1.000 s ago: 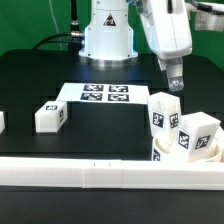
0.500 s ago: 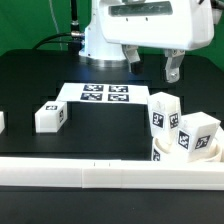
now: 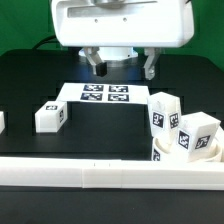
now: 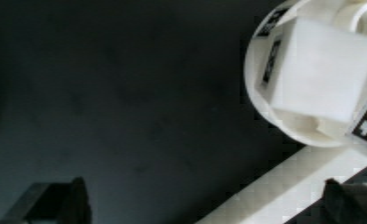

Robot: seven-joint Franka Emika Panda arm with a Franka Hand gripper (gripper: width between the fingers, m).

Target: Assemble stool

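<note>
The seat [image 3: 212, 152] sits at the exterior view's right by the rail [image 3: 60, 178], with two legs [image 3: 163, 112] standing on it, seemingly fitted. A third leg [image 3: 50, 116] lies well apart, not yet mounted. The gripper [image 3: 123, 66] hangs empty, its jaws wide open.

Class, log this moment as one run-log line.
gripper: open, empty | raised near rail | seat: two legs on it | loose leg: on table

Marker board [image 3: 105, 95]: flat on the black table [image 3: 25, 85], printed tags facing up. Rail [image 3: 100, 176]: long, white, along the table's near edge. Green backdrop [image 3: 20, 25]: behind the table.
</note>
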